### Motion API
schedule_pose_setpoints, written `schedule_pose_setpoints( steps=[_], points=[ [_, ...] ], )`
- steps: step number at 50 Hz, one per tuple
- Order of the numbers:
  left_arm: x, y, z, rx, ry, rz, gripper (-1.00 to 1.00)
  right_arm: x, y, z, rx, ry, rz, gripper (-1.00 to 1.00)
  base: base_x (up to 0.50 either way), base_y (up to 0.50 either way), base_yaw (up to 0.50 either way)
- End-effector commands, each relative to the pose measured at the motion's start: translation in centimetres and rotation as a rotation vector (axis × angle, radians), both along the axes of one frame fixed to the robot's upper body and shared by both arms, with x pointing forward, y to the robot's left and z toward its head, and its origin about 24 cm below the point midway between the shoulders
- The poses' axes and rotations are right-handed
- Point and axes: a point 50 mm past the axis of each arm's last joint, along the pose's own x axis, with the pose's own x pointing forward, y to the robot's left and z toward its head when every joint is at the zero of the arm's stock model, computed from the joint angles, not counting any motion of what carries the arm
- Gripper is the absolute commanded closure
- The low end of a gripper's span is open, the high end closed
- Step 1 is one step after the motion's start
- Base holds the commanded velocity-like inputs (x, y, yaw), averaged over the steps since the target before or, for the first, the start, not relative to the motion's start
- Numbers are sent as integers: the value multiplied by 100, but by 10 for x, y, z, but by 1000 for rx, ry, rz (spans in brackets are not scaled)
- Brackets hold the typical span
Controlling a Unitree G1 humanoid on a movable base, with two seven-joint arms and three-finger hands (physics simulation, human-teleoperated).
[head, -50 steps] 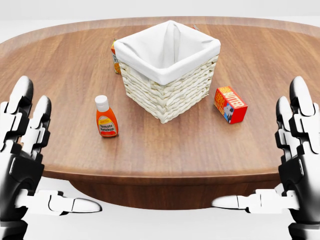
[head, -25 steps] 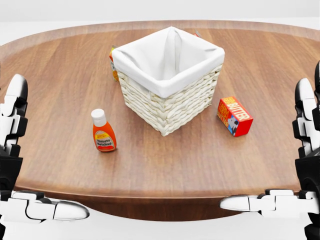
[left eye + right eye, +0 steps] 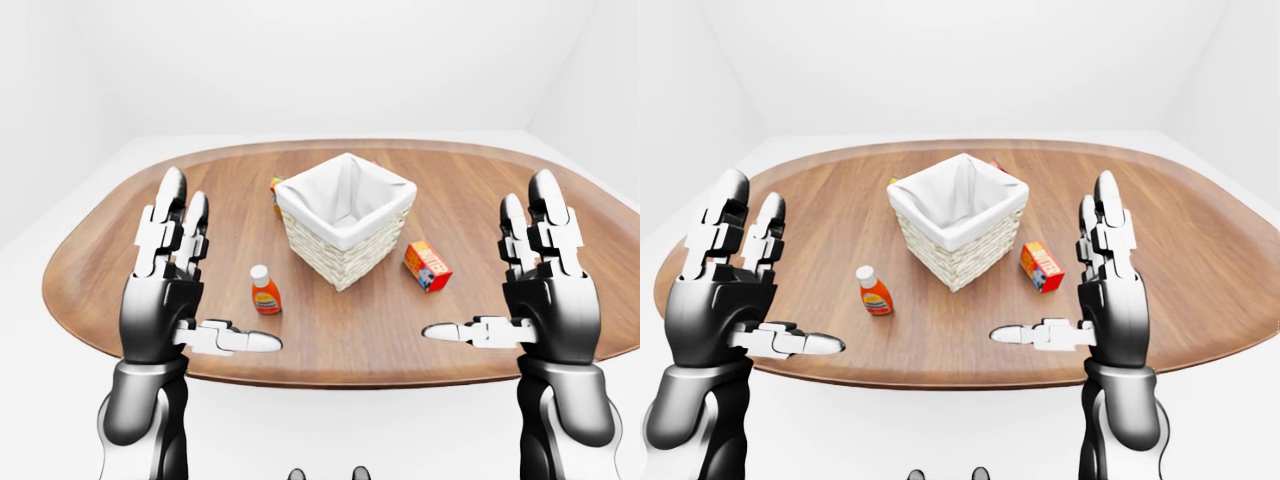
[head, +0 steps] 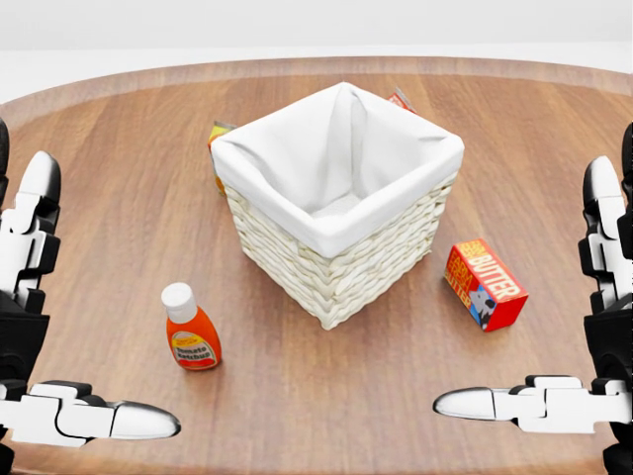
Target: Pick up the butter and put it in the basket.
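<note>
Head view — left hand [image 4: 40,327] and right hand [image 4: 593,336] were cut off by the side and bottom edges; only fingers and thumbs showed. Up beyond both hands, the basket [image 4: 336,242] hid most of an orange carton [image 4: 217,139] and a red item [image 4: 401,100] — labels unreadable.

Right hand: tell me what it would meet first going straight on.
Likely nothing: the open right hand points past the red rectangular butter box, which lies to its left in the head view, over bare wooden table. Depth unclear.
</note>
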Motion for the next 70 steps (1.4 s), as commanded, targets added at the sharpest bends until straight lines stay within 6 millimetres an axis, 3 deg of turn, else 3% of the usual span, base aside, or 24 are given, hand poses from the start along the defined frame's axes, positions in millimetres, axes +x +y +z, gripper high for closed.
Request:
schedule_pose_setpoints(
  steps=[1, 33, 46, 49, 50, 56, 58, 65, 66, 67, 70],
  points=[
    [0, -1, -1, 3, 7, -1, -100, 4, 0, -5, 5, 25, 0, -100, 39, 0, 0],
    [3, -1, -5, 1, 25, -3, -100, 2, 0, -8, 5, 41, 0, -100, 39, 0, 0],
    [1, 0, -3, 1, 13, -1, -100, 16, -16, -17, 37, 68, -128, -100, 19, 0, 0],
    [2, 0, -3, 0, 17, 0, -100, 31, -26, -39, 44, 170, -176, -100, 0, 0, 0],
    [2, 0, -2, 0, 13, 0, -100, 42, -32, -54, 60, 238, -221, -100, 0, 0, 0],
    [-1, 0, 1, -1, -4, 0, -100, 62, -46, -92, 90, 397, -305, -100, 0, 0, 0],
    [-1, 0, 1, -4, -7, 0, -100, 74, -51, -115, 116, 498, -331, -100, 0, 0, 0],
    [-1, 0, 1, -4, -7, 0, -100, 74, -51, -116, 118, 500, -331, -100, 0, 0, 0],
    [-1, 1, 2, -11, -10, -3, -100, 105, -62, -173, 105, 688, -451, -100, 0, 0, 0],
    [-1, 1, 2, -13, -14, -4, -100, 107, -66, -193, 102, 809, -497, -100, 0, 0, 0],
    [0, 1, -1, -16, 2, -6, -100, 105, -68, -217, 92, 988, -552, -100, 0, 0, 0]
  ],
)
